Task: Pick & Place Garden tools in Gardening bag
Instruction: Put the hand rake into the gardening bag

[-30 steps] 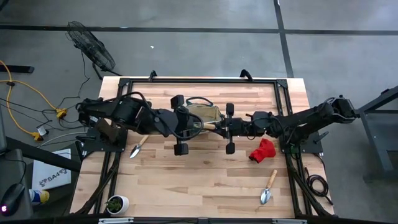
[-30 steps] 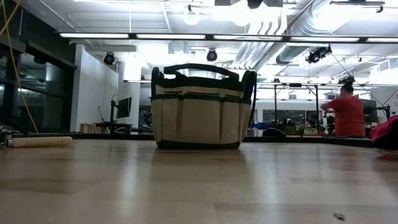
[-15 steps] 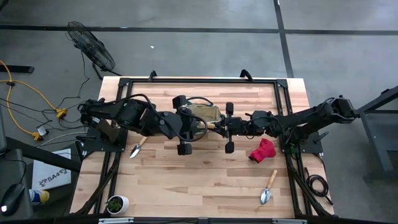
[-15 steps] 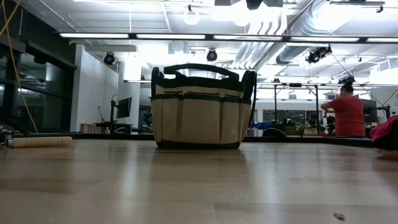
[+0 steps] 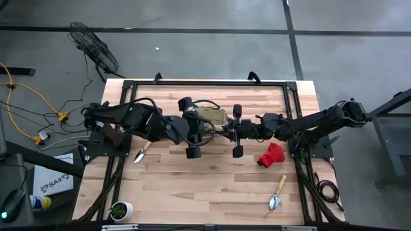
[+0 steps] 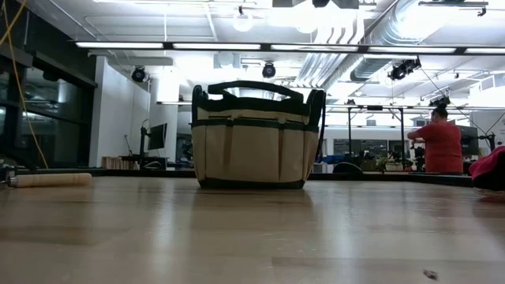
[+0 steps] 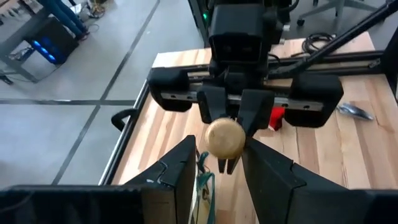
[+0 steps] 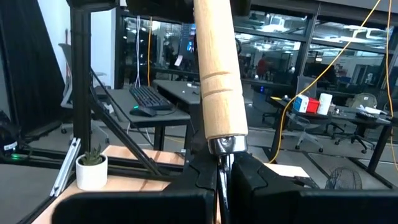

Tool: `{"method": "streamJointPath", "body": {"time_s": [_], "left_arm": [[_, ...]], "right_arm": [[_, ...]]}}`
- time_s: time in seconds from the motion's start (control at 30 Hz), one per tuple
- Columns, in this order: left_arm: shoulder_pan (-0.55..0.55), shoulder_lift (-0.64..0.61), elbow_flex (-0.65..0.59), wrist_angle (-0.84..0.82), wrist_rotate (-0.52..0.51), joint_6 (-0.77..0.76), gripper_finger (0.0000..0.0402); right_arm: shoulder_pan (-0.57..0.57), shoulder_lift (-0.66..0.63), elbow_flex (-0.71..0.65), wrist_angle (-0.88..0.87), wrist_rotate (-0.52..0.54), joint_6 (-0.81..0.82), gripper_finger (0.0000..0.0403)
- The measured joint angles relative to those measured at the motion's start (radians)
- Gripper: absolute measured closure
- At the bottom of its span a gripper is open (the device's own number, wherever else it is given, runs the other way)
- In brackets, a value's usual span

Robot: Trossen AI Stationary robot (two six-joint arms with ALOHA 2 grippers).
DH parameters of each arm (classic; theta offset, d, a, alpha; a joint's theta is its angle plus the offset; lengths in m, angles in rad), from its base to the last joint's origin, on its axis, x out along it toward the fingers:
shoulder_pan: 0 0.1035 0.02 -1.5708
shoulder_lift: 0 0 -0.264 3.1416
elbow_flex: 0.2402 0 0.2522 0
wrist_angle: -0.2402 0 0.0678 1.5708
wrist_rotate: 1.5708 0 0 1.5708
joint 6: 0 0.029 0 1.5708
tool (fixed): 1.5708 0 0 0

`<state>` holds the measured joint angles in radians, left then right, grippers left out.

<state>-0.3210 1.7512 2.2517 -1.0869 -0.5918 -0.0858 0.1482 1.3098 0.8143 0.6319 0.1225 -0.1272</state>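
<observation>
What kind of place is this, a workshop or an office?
Probably a robotics lab in an open-plan office: exposed ceiling ducts and strip lights, desks with a keyboard and chairs, a person working in the background, and a wooden table with two robot arms.

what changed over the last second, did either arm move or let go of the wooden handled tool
Only the left gripper shifted, creeping a little toward the right gripper above the gardening bag. Nothing was released: the right gripper stays shut on the metal shank of the wooden-handled tool, whose handle end sits between the left fingers. The bag, the red glove and the two trowels on the table stayed put.
</observation>
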Motion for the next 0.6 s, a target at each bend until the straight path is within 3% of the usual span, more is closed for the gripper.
{"method": "streamJointPath", "body": {"time_s": [0.6], "left_arm": [[0.0,0.0,0.0,0.239,0.001,0.136,0.0278]], "right_arm": [[0.0,0.0,0.0,0.174,-0.073,-0.017,0.0399]]}}
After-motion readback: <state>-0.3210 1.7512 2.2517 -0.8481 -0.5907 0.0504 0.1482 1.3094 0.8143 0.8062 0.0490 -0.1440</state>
